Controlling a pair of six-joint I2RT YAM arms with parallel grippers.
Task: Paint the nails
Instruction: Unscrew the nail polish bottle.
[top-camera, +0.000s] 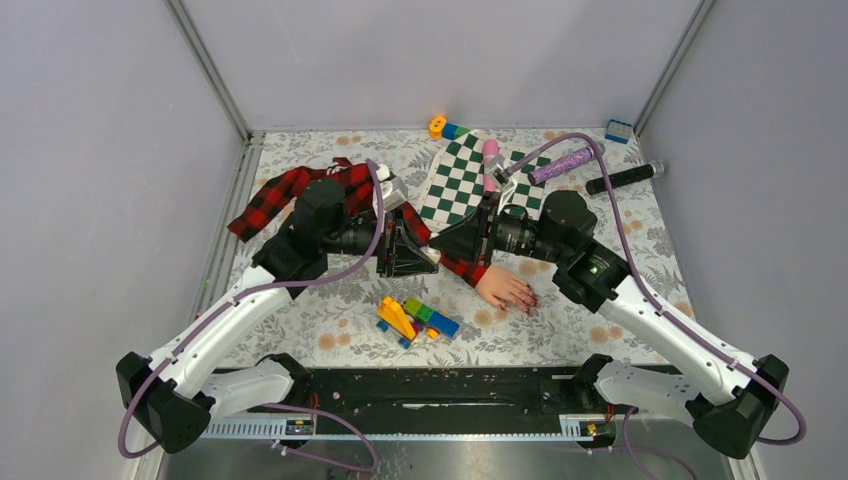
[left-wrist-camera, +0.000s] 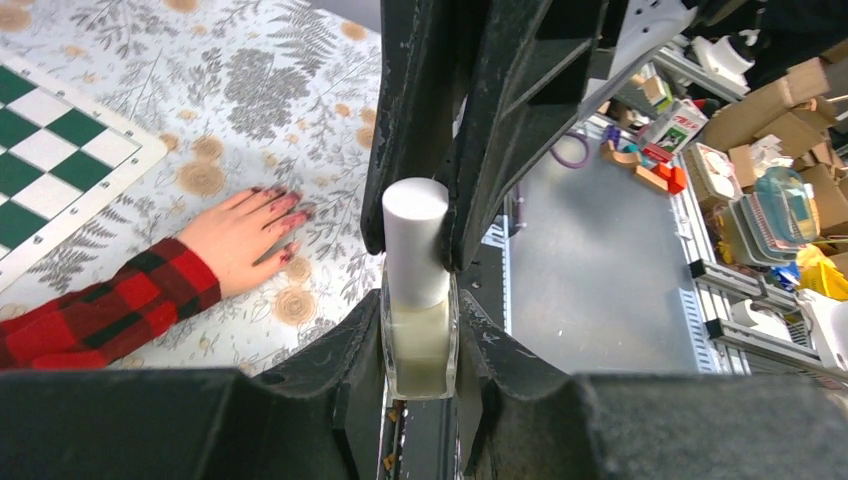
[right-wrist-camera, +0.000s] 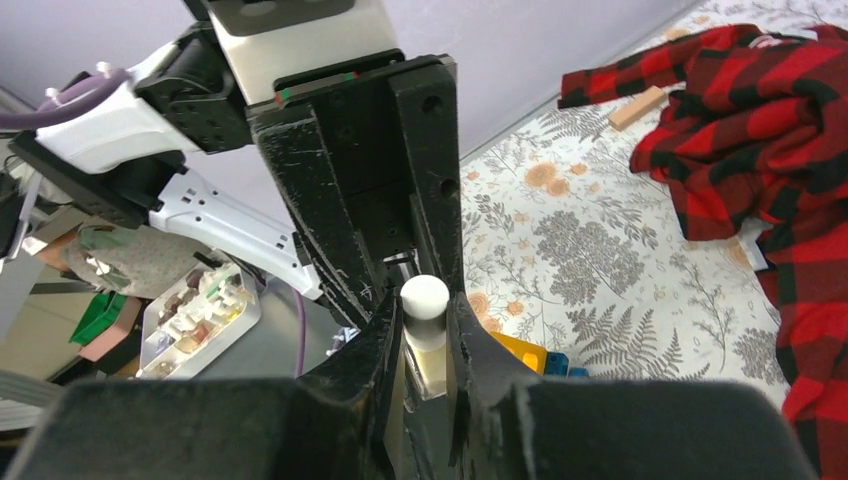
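Note:
The pale pink mannequin hand lies palm down on the flowered cloth, its plaid sleeve running back left. Its dark-red nails point to the front right and also show in the left wrist view. My two grippers meet tip to tip above the sleeve. My left gripper is shut on the glass body of a small pale bottle. My right gripper is shut on the bottle's white cap. In the top view the bottle shows partly between the left gripper and the right gripper.
A green-white checkerboard lies behind the grippers. A pile of toy bricks sits in front of them. A pink tube, a purple roller and a black cylinder lie at the back right.

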